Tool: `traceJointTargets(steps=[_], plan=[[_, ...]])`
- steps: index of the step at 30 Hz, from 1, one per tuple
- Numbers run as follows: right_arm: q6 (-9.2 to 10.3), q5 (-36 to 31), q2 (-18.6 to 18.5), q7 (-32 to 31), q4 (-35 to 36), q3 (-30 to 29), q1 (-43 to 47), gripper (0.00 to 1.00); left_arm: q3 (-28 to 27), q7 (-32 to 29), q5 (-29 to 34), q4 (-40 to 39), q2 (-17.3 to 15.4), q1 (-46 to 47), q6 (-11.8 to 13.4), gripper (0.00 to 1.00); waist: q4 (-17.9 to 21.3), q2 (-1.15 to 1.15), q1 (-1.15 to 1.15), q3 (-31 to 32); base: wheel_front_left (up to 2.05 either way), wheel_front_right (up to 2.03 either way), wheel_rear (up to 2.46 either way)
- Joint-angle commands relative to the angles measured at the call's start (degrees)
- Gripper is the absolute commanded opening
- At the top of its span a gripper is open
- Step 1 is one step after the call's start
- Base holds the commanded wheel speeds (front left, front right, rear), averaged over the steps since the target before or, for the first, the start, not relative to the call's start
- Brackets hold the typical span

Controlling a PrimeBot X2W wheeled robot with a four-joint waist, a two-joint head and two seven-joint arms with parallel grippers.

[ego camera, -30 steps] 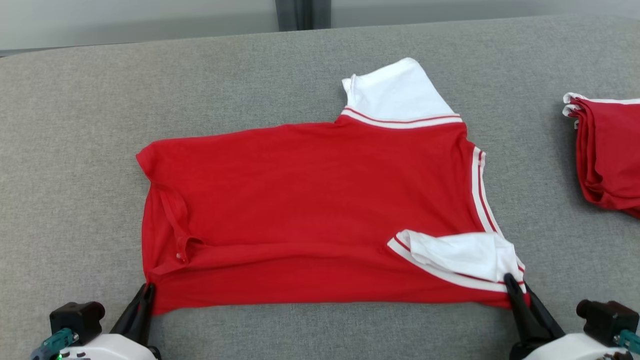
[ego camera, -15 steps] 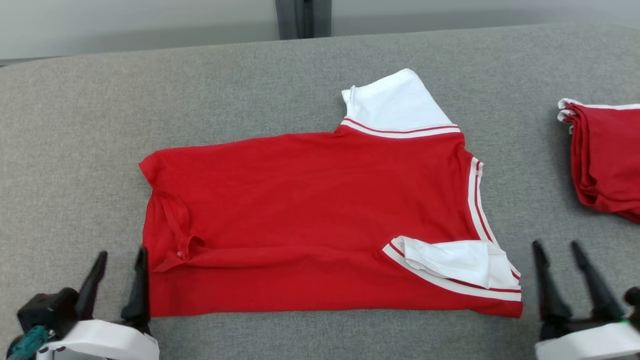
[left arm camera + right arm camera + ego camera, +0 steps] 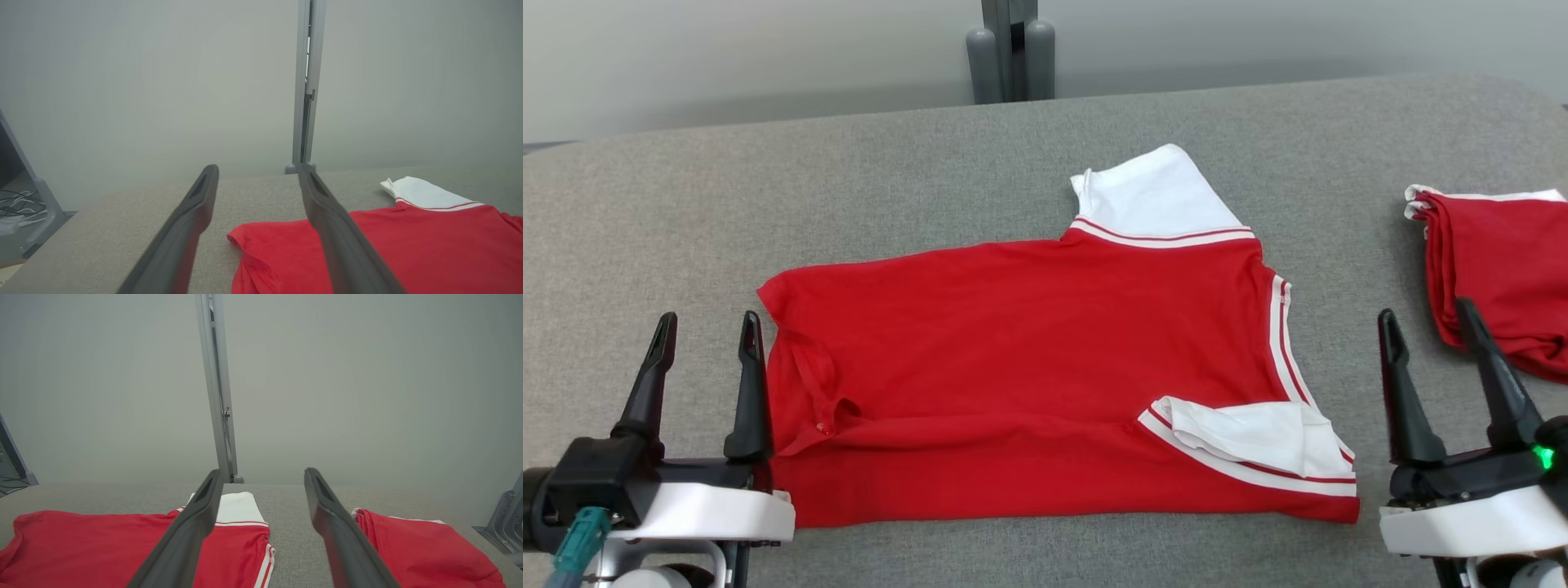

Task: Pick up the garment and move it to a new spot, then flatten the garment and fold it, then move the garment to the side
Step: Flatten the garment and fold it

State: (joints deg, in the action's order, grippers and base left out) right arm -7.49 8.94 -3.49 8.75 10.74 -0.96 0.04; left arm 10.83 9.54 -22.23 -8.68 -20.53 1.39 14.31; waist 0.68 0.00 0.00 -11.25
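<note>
The garment (image 3: pixel 1029 359) is a red shirt with white, red-striped sleeves, lying spread on the grey padded table (image 3: pixel 849 188); one white sleeve (image 3: pixel 1156 196) points to the far side and the other (image 3: pixel 1250 437) is folded onto the near right corner. My left gripper (image 3: pixel 707 322) stands open just left of the shirt's left edge, holding nothing. My right gripper (image 3: pixel 1425 318) stands open to the right of the shirt, also holding nothing. The left wrist view has the shirt (image 3: pixel 408 249) to the right of the open fingers (image 3: pixel 184 228). The right wrist view has it (image 3: pixel 102 547) at lower left.
A stack of folded red garments (image 3: pixel 1499 269) lies at the table's right edge, close behind my right gripper, and appears in the right wrist view (image 3: pixel 421 547). A grey upright post (image 3: pixel 1010 49) stands behind the table's far edge against a pale wall.
Both grippers let go of the shirt's near corners, opened and lifted away, and now stand beside the shirt. The head camera tilted, so the whole scene sits lower in view.
</note>
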Motion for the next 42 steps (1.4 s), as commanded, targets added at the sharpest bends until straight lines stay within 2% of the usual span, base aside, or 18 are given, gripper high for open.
traceJointTargets(steps=[1, 8, 21, 26, 28, 34, 42], plan=[[-0.01, -0.2, 0.0, -0.5, 0.3, 0.5, 0.4, 1.0, 0.3, -0.4, 0.6, -0.3, -0.1, -0.7, 0.6, 1.0, -0.1, 0.0, 0.0, 0.6, 0.0, 0.0, 0.0], [-0.01, 0.0, 0.3, -0.9, -0.6, 1.0, 1.9, 1.0, 0.8, -1.7, 1.3, -0.5, -0.3, -2.7, 2.0, 1.0, -0.4, 0.0, 0.0, 1.9, 0.0, 0.0, 0.0], [-0.01, 0.6, 0.5, -1.2, -0.6, 1.9, 1.5, 1.0, 1.3, -2.4, 0.1, 0.0, -0.5, -0.5, 1.3, 1.0, -0.3, 0.0, 0.0, 1.6, 0.0, 0.0, 0.0], [-0.01, 0.7, 0.5, -1.2, -0.3, 1.8, 1.0, 1.0, 2.1, -6.0, -1.1, 1.9, -1.6, 3.7, -0.9, 1.0, -0.3, 0.0, 0.0, 0.2, 0.0, 0.0, 0.0], [-0.01, 0.8, 0.5, -1.2, -0.2, 2.2, 0.3, 1.0, 2.5, -8.8, -2.3, 4.4, -2.2, 7.3, -2.7, 1.0, 0.0, 0.0, 0.0, -1.0, 0.0, 0.0, 0.0], [-0.01, 0.8, 0.5, -0.2, -1.2, 4.0, -2.3, 1.0, 2.5, -17.8, -8.1, 16.4, -4.1, 17.1, -8.5, 1.0, 2.7, 0.0, 0.0, -5.7, 0.0, 0.0, 0.0], [-0.01, 2.5, 0.5, 2.6, -3.9, 4.4, -4.7, 1.0, 1.3, -21.5, -12.3, 30.0, -5.5, 25.7, -13.3, 1.0, 5.5, 0.0, 0.0, -10.7, 0.0, 0.0, 0.0]])
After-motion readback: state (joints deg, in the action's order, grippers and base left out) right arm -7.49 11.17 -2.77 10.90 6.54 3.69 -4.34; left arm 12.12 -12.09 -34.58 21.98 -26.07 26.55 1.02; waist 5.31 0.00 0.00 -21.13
